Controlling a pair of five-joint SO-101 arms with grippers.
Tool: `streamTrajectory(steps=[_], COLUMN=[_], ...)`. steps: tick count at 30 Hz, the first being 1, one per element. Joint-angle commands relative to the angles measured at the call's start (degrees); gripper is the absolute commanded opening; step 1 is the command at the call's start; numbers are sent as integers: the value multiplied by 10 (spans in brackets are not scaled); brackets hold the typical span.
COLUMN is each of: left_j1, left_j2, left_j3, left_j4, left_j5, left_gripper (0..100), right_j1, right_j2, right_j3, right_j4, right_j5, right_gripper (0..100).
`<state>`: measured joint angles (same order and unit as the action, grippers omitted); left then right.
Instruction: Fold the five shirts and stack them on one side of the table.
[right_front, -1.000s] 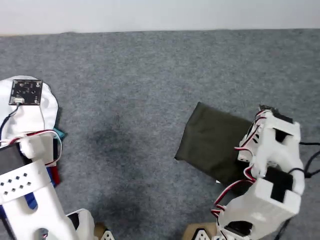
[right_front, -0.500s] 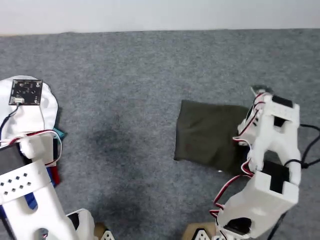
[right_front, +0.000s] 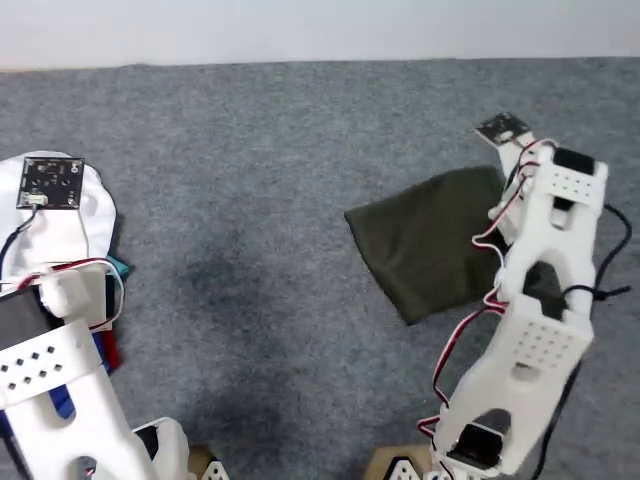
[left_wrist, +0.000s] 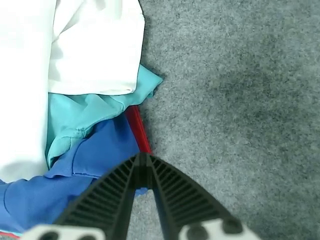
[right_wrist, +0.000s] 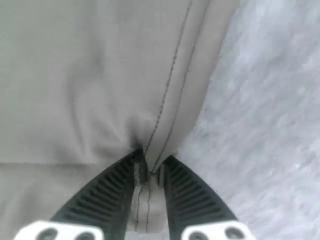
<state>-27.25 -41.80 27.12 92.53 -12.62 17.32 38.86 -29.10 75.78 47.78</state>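
Observation:
A folded dark olive shirt lies on the grey table at the right, tilted. My right gripper is shut on the olive shirt, pinching a seamed fold at its right edge, under the right arm. At the table's left edge sits a pile of shirts: a white shirt on top, then a teal shirt, a blue shirt and a red edge. My left gripper is shut and empty, hovering over the blue shirt at the pile's edge. The white shirt lies under the left arm.
The grey carpet-like table top spreads between the two arms. A pale wall strip borders the far edge. The left arm's white body covers the front left corner.
My right gripper has moved toward the far edge with the olive shirt, dragging and rotating it so its near corner swung toward the right arm. The left arm has kept still.

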Motion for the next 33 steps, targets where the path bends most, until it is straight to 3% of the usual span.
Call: streamTrajectory(steps=[1,7,12,19,25,30,33], left_j1=[0,0,0,0,0,0,0], left_j2=[-7,-7,-7,-7,-7,-7,-9], left_j3=[-6,-4,-5,-7,-7,-7,-7], left_j4=[-7,-10,-11,-11,-11,-8,-7], left_j5=[-4,-3,-2,-2,-2,-1,-1], left_gripper=[4,4,4,4,4,4,4], right_j1=[-15,-18,-18,-20,-22,-19,-24], right_j2=[13,17,-11,-93,-138,-179,-216], right_j3=[-98,-144,-146,-146,-146,-142,-113], right_j4=[29,78,80,164,255,269,269], right_j5=[14,-27,-71,-262,-396,-542,-593], right_gripper=[35,176,191,190,132,79,47])
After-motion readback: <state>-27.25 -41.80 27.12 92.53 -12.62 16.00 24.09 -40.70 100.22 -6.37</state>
